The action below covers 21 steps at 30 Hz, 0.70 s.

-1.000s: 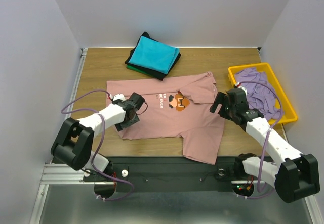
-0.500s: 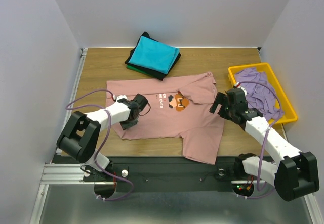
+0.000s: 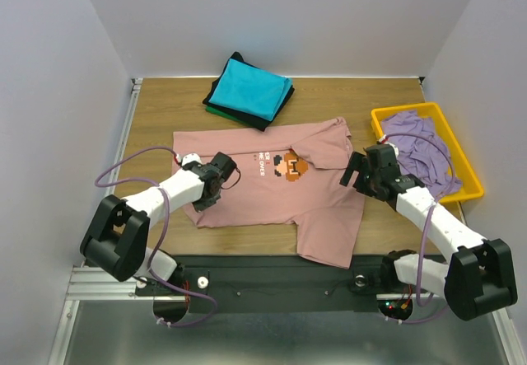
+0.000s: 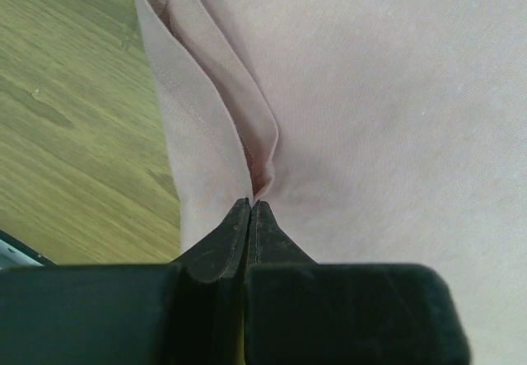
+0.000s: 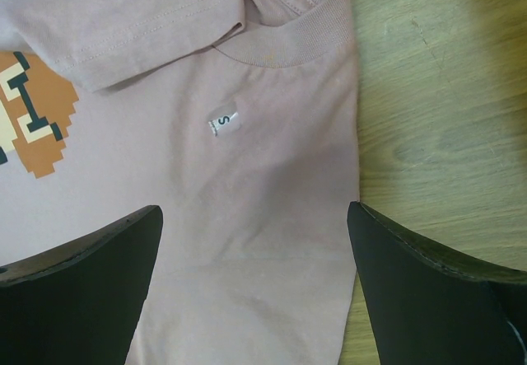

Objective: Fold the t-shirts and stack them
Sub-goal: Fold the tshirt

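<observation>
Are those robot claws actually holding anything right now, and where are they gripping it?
The left gripper is shut on the pink t-shirt, pinching a fold near its edge. The right gripper is open above the collar, holding nothing.

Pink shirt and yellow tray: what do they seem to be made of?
The pink shirt looks like soft matte knit cloth, perhaps cotton: it puckers into folds, with stitched hems and a ribbed collar. The yellow tray looks like smooth rigid plastic, judging by its even colour and moulded rim.
</observation>
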Available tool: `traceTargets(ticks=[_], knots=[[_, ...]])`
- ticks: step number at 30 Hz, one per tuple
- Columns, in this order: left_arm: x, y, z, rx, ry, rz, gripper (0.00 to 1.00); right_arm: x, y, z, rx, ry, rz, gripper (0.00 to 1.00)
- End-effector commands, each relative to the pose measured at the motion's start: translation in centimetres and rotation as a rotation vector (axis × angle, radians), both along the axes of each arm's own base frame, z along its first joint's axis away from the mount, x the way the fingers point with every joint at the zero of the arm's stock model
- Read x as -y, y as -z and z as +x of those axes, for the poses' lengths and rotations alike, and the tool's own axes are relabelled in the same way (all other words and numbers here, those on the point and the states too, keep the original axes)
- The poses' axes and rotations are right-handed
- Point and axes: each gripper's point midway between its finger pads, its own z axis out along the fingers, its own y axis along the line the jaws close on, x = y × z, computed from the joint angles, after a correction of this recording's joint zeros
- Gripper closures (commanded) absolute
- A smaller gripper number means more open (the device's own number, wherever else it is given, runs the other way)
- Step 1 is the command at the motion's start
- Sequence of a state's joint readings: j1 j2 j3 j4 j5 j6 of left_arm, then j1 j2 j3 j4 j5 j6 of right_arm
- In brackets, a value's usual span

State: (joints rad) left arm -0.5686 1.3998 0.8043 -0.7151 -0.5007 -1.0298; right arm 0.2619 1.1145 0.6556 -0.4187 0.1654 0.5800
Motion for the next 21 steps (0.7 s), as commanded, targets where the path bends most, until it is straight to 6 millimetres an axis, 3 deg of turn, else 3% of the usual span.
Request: traceTargets(ticks=[1, 4, 9, 10, 12, 16, 21], knots=[[-1.1, 0.2, -0.6, -0.012, -0.018, 0.057, 1.0, 0.2, -0.8, 0.7, 0.038, 0.005, -0.006, 0.0], [-1.4, -0.2, -0.8, 0.007, -0.052, 0.053, 1.0, -0.2, -0.8, 0.6, 0.036, -0.028, 0.004, 0.0], [-2.4, -2.4, -0.6, 0.168, -0.162, 0.005, 1.0, -2.3, -1.0, -0.7, 0.02, -0.107, 0.101, 0.0], [-2.2, -2.7, -0.3, 0.199, -0.172, -0.02, 1.0, -3.7, -1.0, -1.5, 0.004, -0.165, 0.15, 0.0], [-2.4, -3.3, -0.5, 0.243, -0.19, -0.055, 1.0, -4.4, -0.8, -3.4, -0.041, -0.192, 0.135, 0.0], [-2.9, -4.1, -0.9, 0.307, -0.233, -0.095, 1.0, -7.6, 0.0, -8.9, -0.149, -0.322, -0.011, 0.0], [-3.9, -4.2, -2.1, 0.351, -0.299, -0.13, 1.0, -10.4, 3.3, -15.9, -0.325, -0.442, -0.082, 0.0]])
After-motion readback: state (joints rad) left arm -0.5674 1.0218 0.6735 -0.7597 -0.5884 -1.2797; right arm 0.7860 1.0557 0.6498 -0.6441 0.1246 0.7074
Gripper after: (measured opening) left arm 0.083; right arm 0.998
